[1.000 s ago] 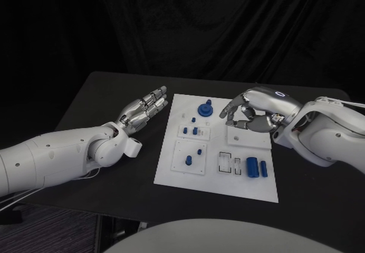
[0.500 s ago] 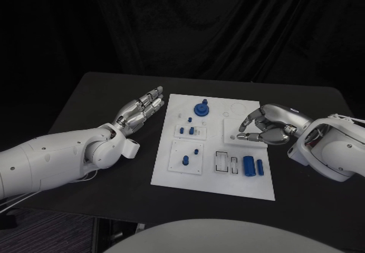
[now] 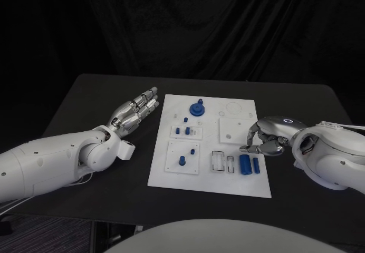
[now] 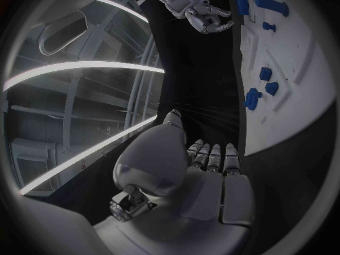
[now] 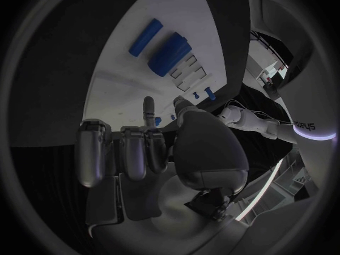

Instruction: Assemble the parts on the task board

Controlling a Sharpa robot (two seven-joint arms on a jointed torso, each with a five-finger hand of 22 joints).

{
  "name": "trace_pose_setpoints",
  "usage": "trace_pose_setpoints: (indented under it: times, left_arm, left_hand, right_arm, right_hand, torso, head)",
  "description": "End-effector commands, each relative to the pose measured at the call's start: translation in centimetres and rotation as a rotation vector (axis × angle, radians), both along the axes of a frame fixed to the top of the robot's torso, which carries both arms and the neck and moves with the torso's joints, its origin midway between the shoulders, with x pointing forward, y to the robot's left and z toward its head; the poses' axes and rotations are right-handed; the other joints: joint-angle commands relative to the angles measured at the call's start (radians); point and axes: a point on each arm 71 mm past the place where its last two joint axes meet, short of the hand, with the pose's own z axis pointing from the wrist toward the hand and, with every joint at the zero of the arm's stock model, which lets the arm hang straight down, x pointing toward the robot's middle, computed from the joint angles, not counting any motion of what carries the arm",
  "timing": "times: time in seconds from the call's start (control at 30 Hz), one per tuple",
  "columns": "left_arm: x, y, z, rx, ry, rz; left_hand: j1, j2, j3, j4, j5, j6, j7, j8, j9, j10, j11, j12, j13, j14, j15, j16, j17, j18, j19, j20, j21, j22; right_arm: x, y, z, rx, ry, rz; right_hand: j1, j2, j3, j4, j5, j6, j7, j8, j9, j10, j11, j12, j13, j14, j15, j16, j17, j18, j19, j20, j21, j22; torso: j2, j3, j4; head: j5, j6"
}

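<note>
A: Surface check?
B: Black table [image 3: 91, 100], matte. White task board [image 3: 209, 182] lies flat on it at centre, long axis running 12 to 6 o'clock.
A: Anything else directly on the table?
B: Left hand [image 3: 135, 110] is at the board's 9–10 o'clock edge, fingers straight toward 12–1 o'clock. It is raised clear of the tabletop.

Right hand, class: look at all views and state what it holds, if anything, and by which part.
Nothing can be seen held. The right hand hovers with fingers curled at the task board's edge, near the two blue cylinders, which lie untouched.
</note>
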Motion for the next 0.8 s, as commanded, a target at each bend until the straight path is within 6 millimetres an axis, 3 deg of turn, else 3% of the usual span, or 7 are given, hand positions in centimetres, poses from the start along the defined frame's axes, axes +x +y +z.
trace_pose_setpoints:
  times: [0.03, 0.27, 0.4, 0.57, 0.8]
  left_arm:
    - [-0.1, -0.1, 0.6, -0.055, -0.070, -0.006]
    - [0.0, 0.0, 0.6, -0.054, -0.064, -0.010]
    - [0.0, 0.0, 0.5, -0.053, -0.060, -0.012]
    - [0.0, 0.1, 0.5, -0.051, -0.056, -0.014]
    - [0.1, 0.2, 0.4, -0.049, -0.050, -0.016]
  left_hand:
    - [0.008, 0.002, 0.003, 0.003, 0.005, -0.002, 0.004, 0.001, 0.000, -0.002, 0.002, -0.007, -0.001, 0.000, 0.007, -0.004, -0.002, 0.002, 0.001, 0.007, -0.006, -0.001]
    - [0.011, 0.003, 0.004, 0.003, 0.006, -0.003, 0.006, 0.000, 0.000, -0.002, 0.004, -0.007, -0.001, 0.000, 0.012, -0.004, -0.002, 0.004, 0.001, 0.014, -0.006, -0.001]
    - [0.013, 0.004, 0.005, 0.002, 0.007, -0.003, 0.008, 0.000, 0.000, -0.002, 0.006, -0.007, -0.001, 0.000, 0.014, -0.004, -0.002, 0.005, 0.001, 0.018, -0.006, -0.001]
    - [0.014, 0.005, 0.005, 0.002, 0.008, -0.004, 0.009, 0.000, -0.001, -0.002, 0.007, -0.007, -0.001, 0.000, 0.016, -0.004, -0.002, 0.005, 0.001, 0.020, -0.006, -0.001]
    - [0.017, 0.006, 0.006, 0.002, 0.009, -0.006, 0.012, 0.000, -0.001, -0.002, 0.010, -0.007, -0.001, 0.000, 0.019, -0.004, -0.002, 0.007, 0.002, 0.025, -0.006, 0.000]
  right_arm:
    - [-0.4, -0.4, 0.1, -0.083, -0.046, -0.042]
    - [-1.5, -0.5, 0.0, -0.083, -0.044, -0.066]
    - [-2.1, -0.4, -0.2, -0.120, -0.050, -0.075]
    - [-2.6, -0.2, -0.3, -0.145, -0.054, -0.075]
    - [-3.0, 0.3, -0.6, -0.137, -0.055, -0.068]
  right_hand:
    - [0.010, -0.014, 0.010, 0.000, 0.006, -0.006, -0.007, 0.023, 0.028, 0.105, -0.007, 0.003, 0.263, 0.079, -0.007, -0.012, 0.145, -0.003, 0.050, -0.009, -0.029, 0.206]
    - [-0.011, -0.005, 0.020, 0.000, 0.088, -0.029, -0.008, 0.066, 0.089, 0.105, -0.003, 0.003, 0.263, 0.100, -0.003, 0.023, 0.233, -0.022, 0.076, -0.008, 0.060, 0.232]
    - [-0.075, 0.007, 0.017, 0.001, 0.139, -0.044, -0.011, 0.107, 0.150, 0.105, -0.001, 0.003, 0.263, 0.106, -0.002, 0.035, 0.263, -0.032, 0.088, -0.006, 0.104, 0.244]
    - [-0.105, 0.005, 0.020, 0.003, 0.123, -0.064, -0.012, 0.128, 0.191, 0.105, -0.002, 0.003, 0.263, 0.106, -0.003, 0.035, 0.263, -0.036, 0.094, -0.006, 0.125, 0.250]
    - [-0.186, 0.014, 0.024, 0.006, 0.046, -0.060, -0.015, 0.137, 0.225, 0.105, -0.006, 0.003, 0.263, 0.097, -0.004, 0.020, 0.223, -0.036, 0.094, -0.007, 0.125, 0.250]
  torso:
    - [0.001, 0.0002, -0.0007]
    - [0.000, -0.0004, 0.0000]
    - [0.000, -0.0010, -0.0002]
    - [-0.001, -0.0010, -0.0012]
    - [-0.001, 0.0002, -0.0014]
  head:
    - [-0.013, 0.000]
    - [-0.053, 0.000]
    - [-0.078, 0.000]
    - [-0.094, 0.000]
    - [-0.096, 0.000]
